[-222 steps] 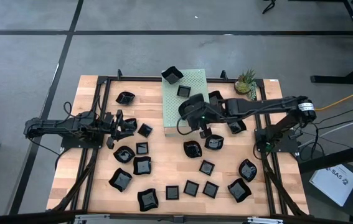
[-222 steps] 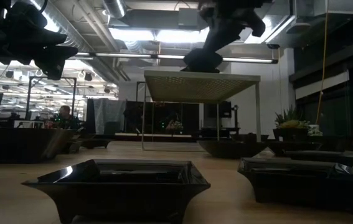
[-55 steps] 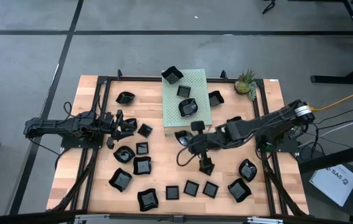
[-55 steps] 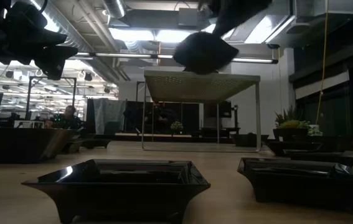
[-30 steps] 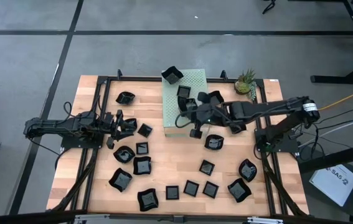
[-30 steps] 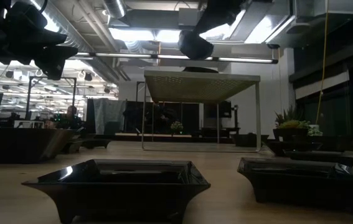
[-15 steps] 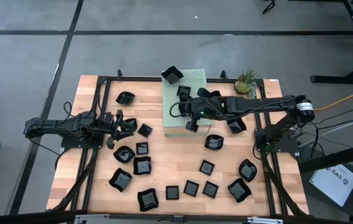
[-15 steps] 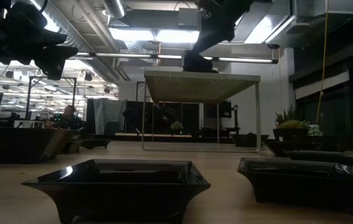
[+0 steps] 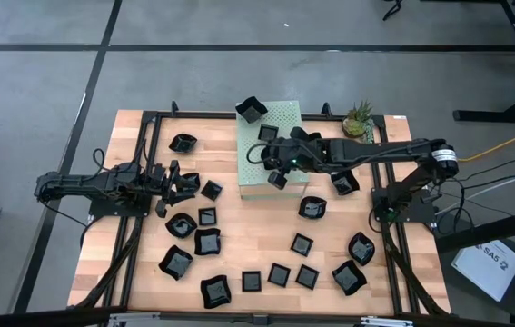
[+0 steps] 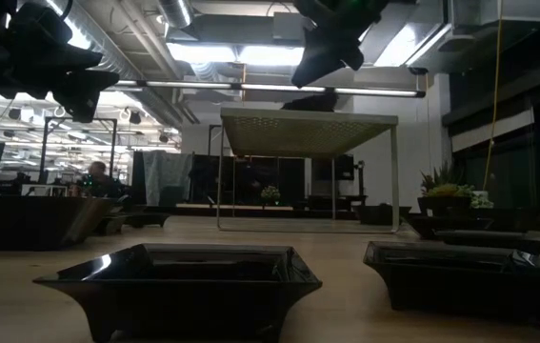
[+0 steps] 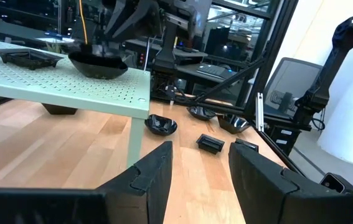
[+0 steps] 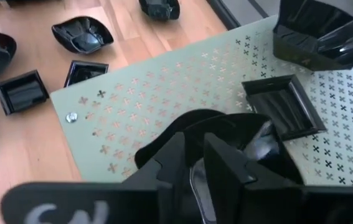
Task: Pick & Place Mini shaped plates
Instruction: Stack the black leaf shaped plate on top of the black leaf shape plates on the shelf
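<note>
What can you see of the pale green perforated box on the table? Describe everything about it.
The pale green perforated box looks like painted metal, its flat top punched with rows of small cross-shaped holes, one screw showing near a corner. It stands raised on thin legs on the wooden table, toward its far middle. Glossy black mini plates rest on it: a tall wavy one at a far corner, a small square one, and a rounded one under the right gripper, which hovers just above.

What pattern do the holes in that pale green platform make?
Rows of small cross-shaped cutouts across the pale green platform, clearest in the right wrist view.
</note>
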Controlling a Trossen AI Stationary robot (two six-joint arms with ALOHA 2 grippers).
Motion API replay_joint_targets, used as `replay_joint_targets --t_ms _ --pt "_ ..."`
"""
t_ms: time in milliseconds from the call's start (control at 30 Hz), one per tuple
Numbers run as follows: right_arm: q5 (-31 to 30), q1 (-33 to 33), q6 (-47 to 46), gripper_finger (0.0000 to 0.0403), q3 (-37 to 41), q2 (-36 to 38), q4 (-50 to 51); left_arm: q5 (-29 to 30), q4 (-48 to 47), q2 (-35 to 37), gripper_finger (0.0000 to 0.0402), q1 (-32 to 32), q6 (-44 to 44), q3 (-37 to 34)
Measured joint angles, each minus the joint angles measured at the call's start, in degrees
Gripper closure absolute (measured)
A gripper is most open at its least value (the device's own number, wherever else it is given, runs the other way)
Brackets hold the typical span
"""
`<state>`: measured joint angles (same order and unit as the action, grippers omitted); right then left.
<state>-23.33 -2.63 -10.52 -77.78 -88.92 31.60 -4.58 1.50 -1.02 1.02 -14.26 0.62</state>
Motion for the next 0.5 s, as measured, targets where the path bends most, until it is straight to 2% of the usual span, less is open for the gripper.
replay_joint_targets --t_ms 267,400,500 --pt "-0.4 -0.1 4.7 0.0318 -3.6 0.0 2.3 0.0 0.0 0.0 0.0249 0.0 0.0 0.0" --pt "-4.2 -0.7 7.2 0.0322 -9.3 0.0 10.4 0.0 0.0 0.0 0.0249 0.0 0.0 0.0" --pt "-3.9 -2.3 6.9 0.0336 -12.7 0.1 20.4 0.0 0.0 0.0 0.0249 0.0 0.0 0.0"
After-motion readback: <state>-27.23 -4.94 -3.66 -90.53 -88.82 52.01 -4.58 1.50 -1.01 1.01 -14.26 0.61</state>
